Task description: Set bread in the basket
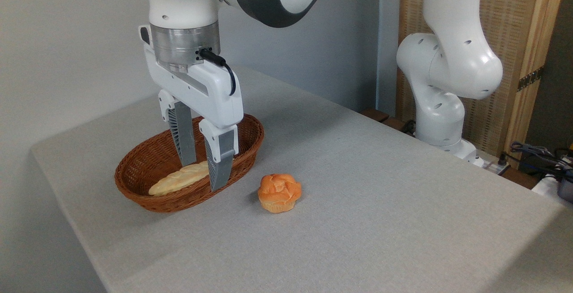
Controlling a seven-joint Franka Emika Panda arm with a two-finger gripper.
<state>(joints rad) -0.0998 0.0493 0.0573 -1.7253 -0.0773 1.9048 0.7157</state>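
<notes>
While the arm reached down from the upper left of the fixed camera's view, its gripper (205, 174) hung over the basket (134, 174) with the two grey fingers (183, 138) spread apart and nothing held between them. The fingertips hung over the right end of a long pale-yellow braided loaf (177, 182) that lay along the basket's floor; whether either finger touched the loaf could not be told. The basket, an oval of brown wicker, sat on the left part of the table (358, 194), which was covered in a light grey cloth. The bread (280, 192), a small round orange-golden bun with a knotted top and a paler base, stood upright on the table just to the right of the basket, outside it and apart from its rim, clear of the gripper. Behind the table's far right edge stood the arm's white base (441, 118), in front of a wooden panel (523, 28), with some cables (539, 156) beside it.
</notes>
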